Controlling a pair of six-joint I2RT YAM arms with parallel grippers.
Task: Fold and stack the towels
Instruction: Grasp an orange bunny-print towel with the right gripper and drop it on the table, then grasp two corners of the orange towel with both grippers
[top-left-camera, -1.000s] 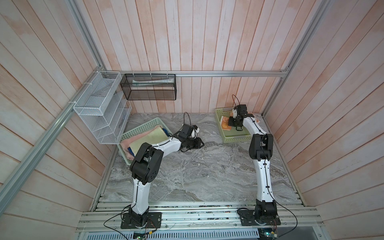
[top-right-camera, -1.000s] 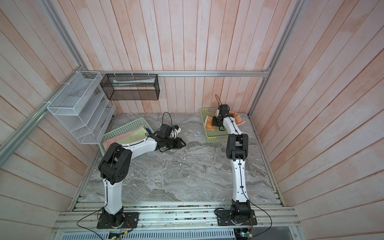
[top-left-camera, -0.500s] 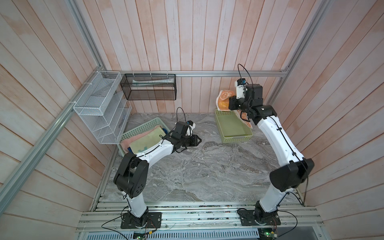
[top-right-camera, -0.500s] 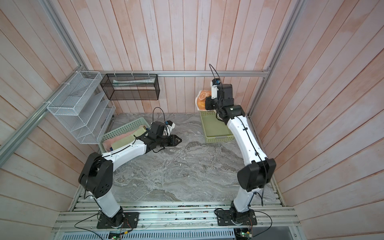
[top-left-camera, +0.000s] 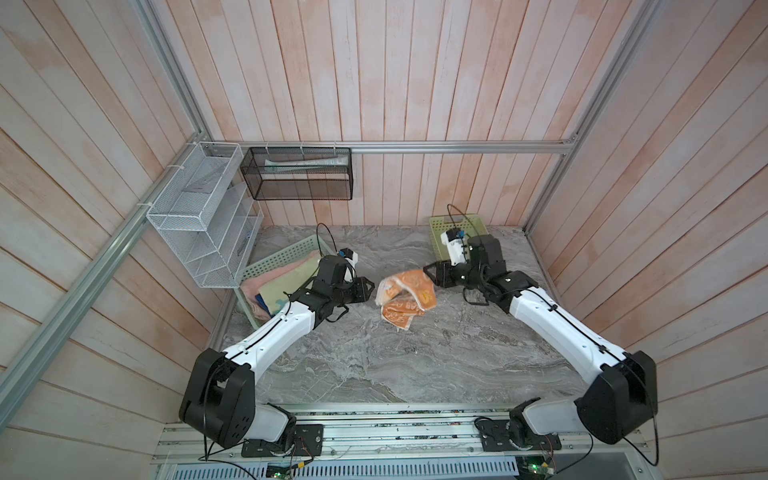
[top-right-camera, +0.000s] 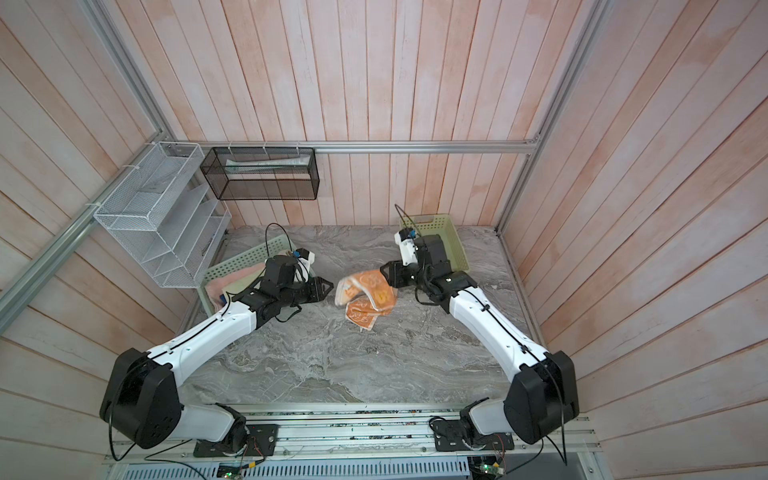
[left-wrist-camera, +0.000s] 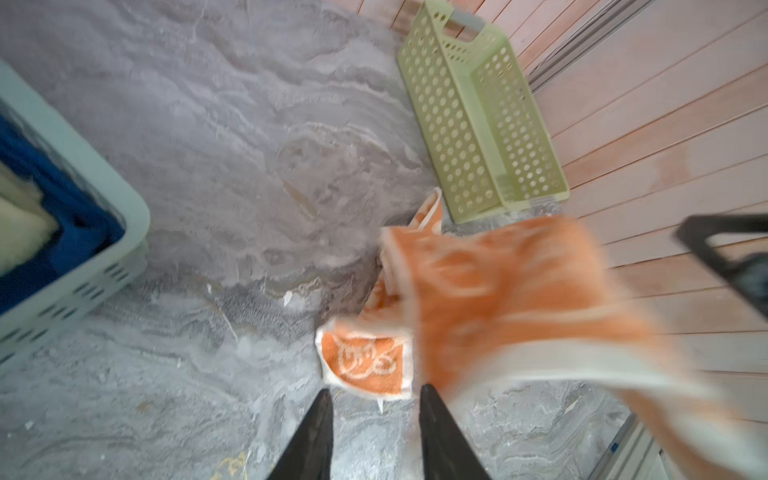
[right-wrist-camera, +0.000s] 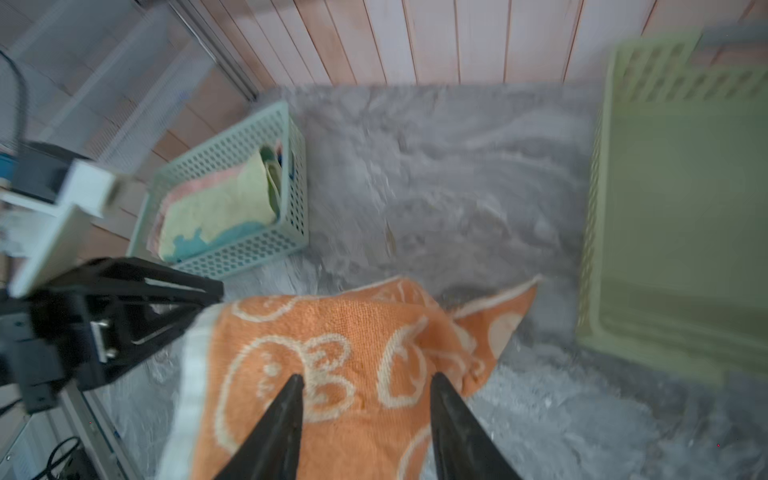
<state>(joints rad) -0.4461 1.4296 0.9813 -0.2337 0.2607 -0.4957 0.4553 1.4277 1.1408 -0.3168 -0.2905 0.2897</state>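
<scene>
The orange towel (top-left-camera: 405, 297) (top-right-camera: 368, 295) with cream cartoons is coming down over mid-table between both grippers. My right gripper (top-left-camera: 428, 272) (top-right-camera: 384, 270) is at its raised right end, open, and in the right wrist view the towel (right-wrist-camera: 332, 353) spreads under the parted jaws (right-wrist-camera: 369, 375). My left gripper (top-left-camera: 370, 286) (top-right-camera: 328, 286) is open just left of the towel, with nothing between its fingers (left-wrist-camera: 376, 390). In the left wrist view the orange towel (left-wrist-camera: 498, 299) is blurred. Pink (top-left-camera: 251, 286), pale yellow (right-wrist-camera: 220, 203) and blue (left-wrist-camera: 62, 199) towels lie in the teal basket (top-left-camera: 286, 257).
A light green perforated basket (top-left-camera: 457, 222) (top-right-camera: 453, 241) (left-wrist-camera: 478, 124) (right-wrist-camera: 665, 208) stands at the back right behind my right wrist. On the left wall hangs a white wire rack (top-left-camera: 199, 216), on the back wall a black mesh basket (top-left-camera: 297, 174). Wooden walls close three sides.
My right arm lifted the orange towel out of the green basket, swung it down to mid-table and opened its jaws. My left arm rose and drew back toward the teal basket.
</scene>
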